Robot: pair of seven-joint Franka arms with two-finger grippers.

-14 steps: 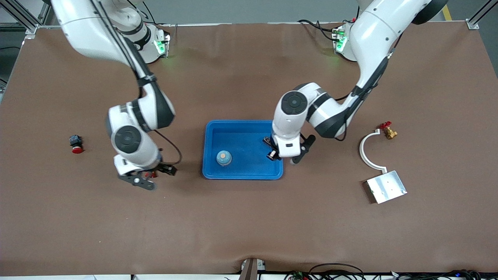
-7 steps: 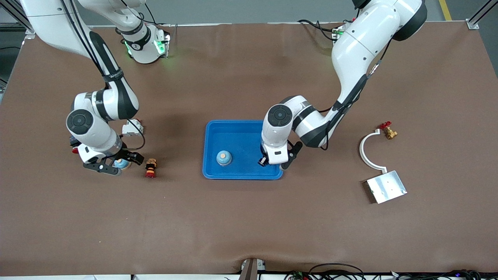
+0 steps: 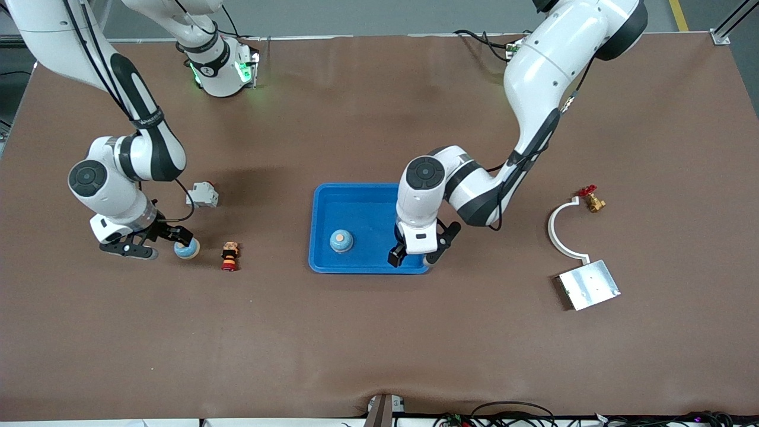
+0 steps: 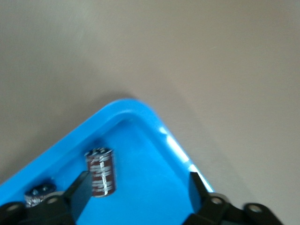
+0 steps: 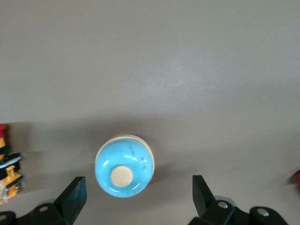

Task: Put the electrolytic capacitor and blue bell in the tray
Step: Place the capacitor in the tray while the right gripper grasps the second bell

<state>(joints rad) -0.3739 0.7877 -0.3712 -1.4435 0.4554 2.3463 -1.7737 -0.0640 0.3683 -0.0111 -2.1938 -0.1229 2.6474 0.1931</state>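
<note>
1. Blue tray [image 3: 356,196] mid-desk, already holding one blue bell [image 3: 341,240] plus the capacitor [image 4: 101,171], lying in a corner.
2. Left pincer [image 3: 415,256] spread wide over that corner, gripping nothing, so probably just dropped it.
3. Right pincer [image 3: 148,244] open, empty, beside a second bell [image 5: 124,172] outside the tray, likely lining up a grab.

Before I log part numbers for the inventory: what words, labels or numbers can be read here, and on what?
None can be read.
electrolytic capacitor lying in the tray: pale print on its dark sleeve, too blurred to read.
right arm's base: a small dark mark on the collar, too small to read.
</note>
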